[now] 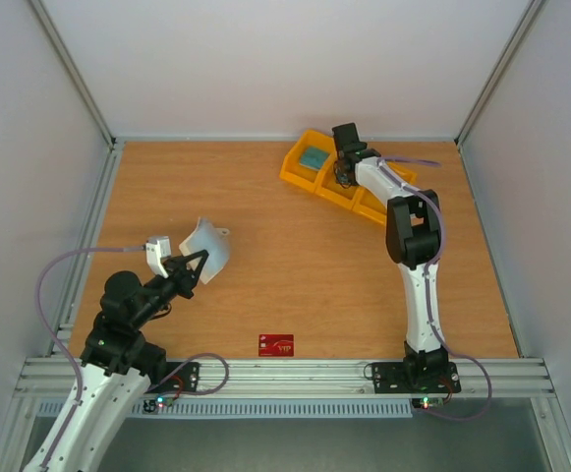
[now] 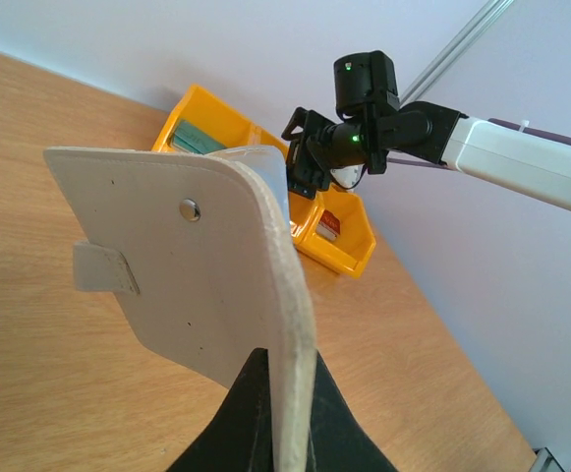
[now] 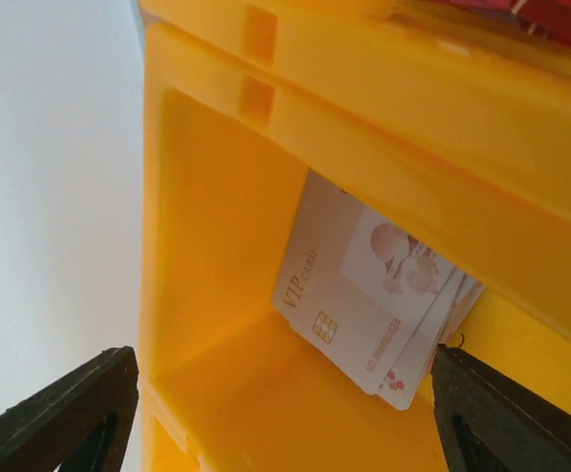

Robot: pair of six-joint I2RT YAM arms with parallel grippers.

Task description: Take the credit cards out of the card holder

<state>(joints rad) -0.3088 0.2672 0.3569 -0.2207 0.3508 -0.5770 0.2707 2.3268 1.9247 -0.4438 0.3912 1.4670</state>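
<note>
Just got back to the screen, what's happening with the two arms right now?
The left gripper is shut on the cream card holder, holding it up off the table. The right gripper hangs open over a compartment of the yellow bin, where a few pale cards lie against the wall, none in its fingers. One red card lies on the table near the front edge.

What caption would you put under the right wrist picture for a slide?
Open right gripper above a yellow bin compartment, pale cards leaning against its wall.
</note>
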